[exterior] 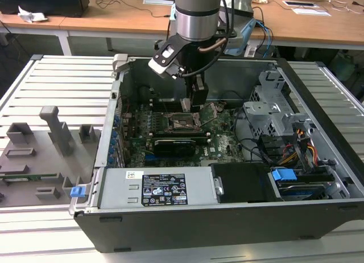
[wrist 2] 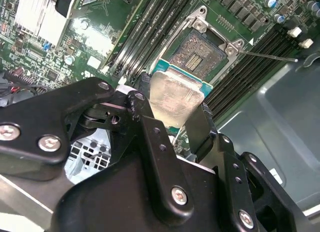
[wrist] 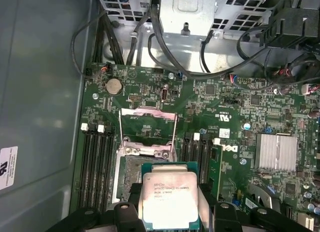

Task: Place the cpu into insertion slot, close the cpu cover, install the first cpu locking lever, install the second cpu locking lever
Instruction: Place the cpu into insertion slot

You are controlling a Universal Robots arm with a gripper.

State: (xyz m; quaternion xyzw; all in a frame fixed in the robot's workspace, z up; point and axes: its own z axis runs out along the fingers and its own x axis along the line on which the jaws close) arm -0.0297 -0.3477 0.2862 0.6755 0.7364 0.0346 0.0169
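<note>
**Chip held over its socket.** On the exterior view's left, grey fixtures (exterior: 57, 131) stand on the slatted desk (exterior: 62, 75) beside an open computer case (exterior: 170, 229). A labelled power supply (exterior: 153, 189) lies along the case's front wall, and a long black expansion card (exterior: 179, 145) sits on the green motherboard (exterior: 224, 141).

Over the middle of the case, the arm (exterior: 196, 16) reaches down. Its gripper (exterior: 196, 104) hangs just above the insertion slot (exterior: 183, 122).

In the second wrist view, the black fingers (wrist 2: 150, 132) are closed on two opposite edges of the cpu (wrist 2: 175, 96). The chip is carried with its silver top showing. It is not seated: the insertion slot (wrist 2: 197, 54) lies bare beyond the chip, its contact field uncovered. A thin locking lever (wrist 2: 267, 55) sticks out from one corner of the slot's frame.

In the first wrist view, the cpu (wrist: 169, 199) overlaps the near part of the insertion slot (wrist: 131, 168). The cpu cover (wrist: 148, 123) stands flipped open on the slot's far side. Long black memory slots (wrist: 95, 162) flank the socket on both sides.

On the exterior view's right, a grey metal drive cage (exterior: 273, 112) fills that end of the case. A blue connector (exterior: 284, 175) sits among the cables near the front corner.
</note>
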